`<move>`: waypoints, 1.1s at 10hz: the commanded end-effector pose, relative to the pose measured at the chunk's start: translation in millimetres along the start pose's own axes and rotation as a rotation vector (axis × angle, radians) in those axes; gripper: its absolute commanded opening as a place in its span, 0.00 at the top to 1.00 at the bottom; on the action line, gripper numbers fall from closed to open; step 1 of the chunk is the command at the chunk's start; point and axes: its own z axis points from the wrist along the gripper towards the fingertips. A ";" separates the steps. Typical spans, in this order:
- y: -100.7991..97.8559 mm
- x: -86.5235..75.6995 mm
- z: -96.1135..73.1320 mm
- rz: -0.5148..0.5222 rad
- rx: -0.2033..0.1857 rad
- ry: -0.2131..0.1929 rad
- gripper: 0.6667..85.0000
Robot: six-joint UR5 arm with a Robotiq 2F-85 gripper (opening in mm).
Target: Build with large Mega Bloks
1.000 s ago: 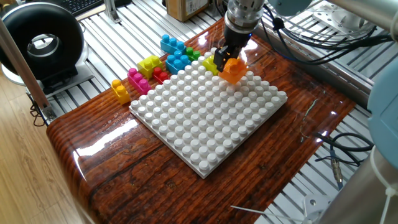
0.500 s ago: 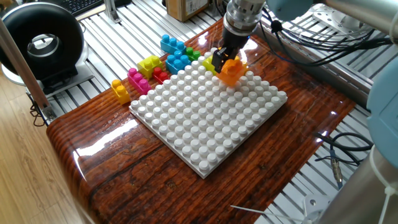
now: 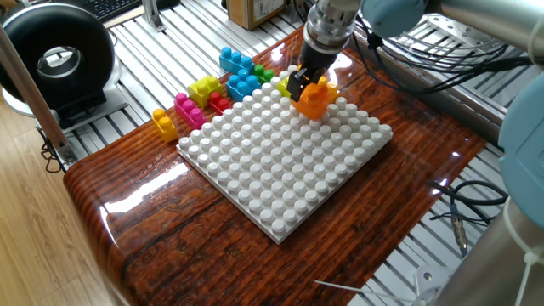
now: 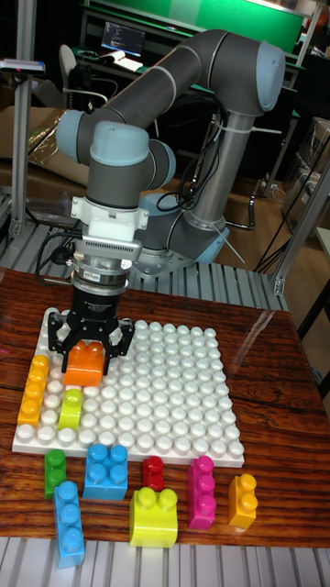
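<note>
Going by the tall fixed view, a row of loose bricks lay nearest the camera on the wooden table [image 4: 275,367], in front of the baseplate: a long blue brick [image 4: 69,522] at about 7 o'clock from the plate's centre, a yellow brick [image 4: 152,517] at 6 o'clock, a magenta brick [image 4: 201,492] and a small orange-yellow brick [image 4: 242,501] toward 5 o'clock. Just behind them sat a green brick [image 4: 55,472], a square blue brick [image 4: 107,470] and a small red brick [image 4: 153,472], close to the plate's front edge.

The white studded baseplate [image 4: 174,404] came next. On its 9 o'clock edge a long yellow-orange brick [image 4: 33,390] stood along the outer studs, with a lime brick [image 4: 71,408] just beside it.

Farther back, toward 10 o'clock, the gripper [image 4: 90,353] pointed down at a slight tilt, its fingers closed narrowly on the sides of the orange brick [image 4: 84,364]. That brick sat low against the plate's studs; whether it was fully pressed on could not be told. In the fixed view the same orange brick [image 3: 313,98] lay near the plate's far edge under the gripper [image 3: 304,87].

Behind it all the grey arm [image 4: 183,73] arched up and back.
</note>
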 end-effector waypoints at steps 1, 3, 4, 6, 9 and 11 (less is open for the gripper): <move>2.3 2.6 6.4 0.011 -0.002 -0.014 1.00; -0.3 7.4 9.4 0.005 0.000 -0.013 1.00; -1.8 8.7 8.6 0.000 0.001 -0.013 1.00; -4.5 12.0 7.6 -0.011 -0.007 -0.012 1.00; -2.9 16.5 7.3 0.040 0.005 0.012 1.00; 2.3 15.8 2.2 0.071 0.008 0.030 1.00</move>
